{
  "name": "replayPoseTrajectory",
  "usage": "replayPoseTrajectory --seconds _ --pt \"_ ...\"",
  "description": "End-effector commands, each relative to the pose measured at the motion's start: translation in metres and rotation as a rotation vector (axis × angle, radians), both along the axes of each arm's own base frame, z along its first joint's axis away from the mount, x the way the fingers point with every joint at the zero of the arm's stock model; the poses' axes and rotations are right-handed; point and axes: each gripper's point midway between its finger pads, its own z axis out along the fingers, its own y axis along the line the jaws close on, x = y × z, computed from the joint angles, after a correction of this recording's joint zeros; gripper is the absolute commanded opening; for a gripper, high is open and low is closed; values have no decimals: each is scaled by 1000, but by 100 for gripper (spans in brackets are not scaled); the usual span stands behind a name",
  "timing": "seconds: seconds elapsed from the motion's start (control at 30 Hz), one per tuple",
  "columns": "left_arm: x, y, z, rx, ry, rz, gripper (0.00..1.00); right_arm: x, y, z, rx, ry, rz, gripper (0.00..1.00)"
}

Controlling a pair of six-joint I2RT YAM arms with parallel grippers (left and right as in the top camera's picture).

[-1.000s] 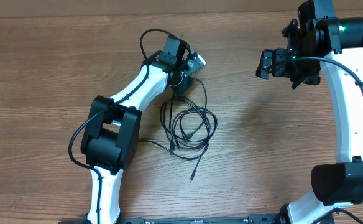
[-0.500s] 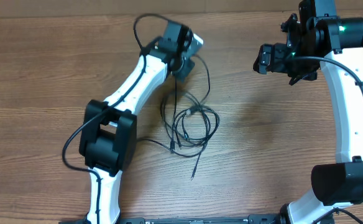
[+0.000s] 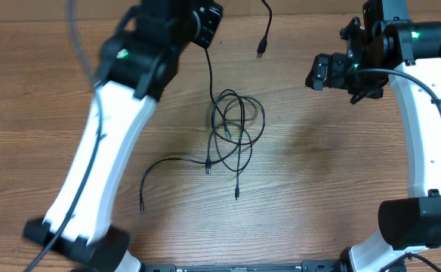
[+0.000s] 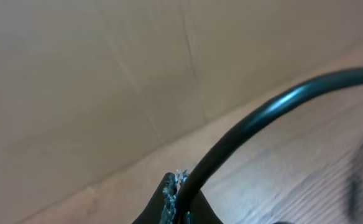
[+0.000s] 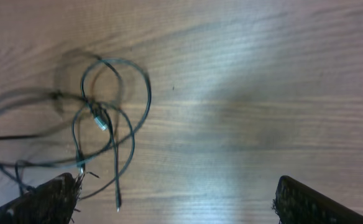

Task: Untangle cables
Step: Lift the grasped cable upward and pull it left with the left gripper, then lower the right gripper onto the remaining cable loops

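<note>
Cables [image 3: 228, 130]: one strand [image 4: 262, 106] is pinched in the left gripper [image 4: 178, 199], jaws closed on it, high above the far side of the table [image 3: 341, 166]. It runs down into the tangle lying mid-table. The right gripper [image 3: 319, 74] hangs wide apart, empty, well clear.

The left arm [image 3: 103, 159] and right arm [image 3: 424, 143] have smooth white shells between bulky black joints. A thin black wire runs along each, and a small green light glows on one black joint. The right gripper [image 5: 176, 194] has black fingers [image 5: 48, 199] with rough edges.
</note>
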Motion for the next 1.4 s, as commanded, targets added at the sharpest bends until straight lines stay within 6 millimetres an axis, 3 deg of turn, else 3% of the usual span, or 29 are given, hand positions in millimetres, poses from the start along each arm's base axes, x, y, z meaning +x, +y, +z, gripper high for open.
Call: replayPoseTrajectory --seconds 0.0,0.27,0.53,0.73,0.83,0.97,1.17,1.27,1.37 --pt "-26 16 48 -76 -84 34 4 -13 6 -6 32 30 11 100" --pt "-61 33 122 -177 -277 43 4 -18 25 -35 109 87 47 100" --pt "-91 47 190 -394 -447 66 4 -27 79 -65 174 97 184 100" --pt "-136 70 230 -435 -565 74 4 -36 112 -66 173 86 277 100" --pt "-166 87 228 -417 -540 99 4 -35 115 -66 176 77 281 100" --pt "-196 110 206 -347 -464 165 4 -30 116 -60 185 42 279 100" --pt "-244 148 176 -277 -371 265 4 -29 125 -29 250 -54 286 100" --pt "-258 154 164 -260 -334 265 5 -41 142 -19 335 -38 333 100" --pt "-261 154 151 -240 -286 269 4 -51 155 -20 341 -20 372 100"
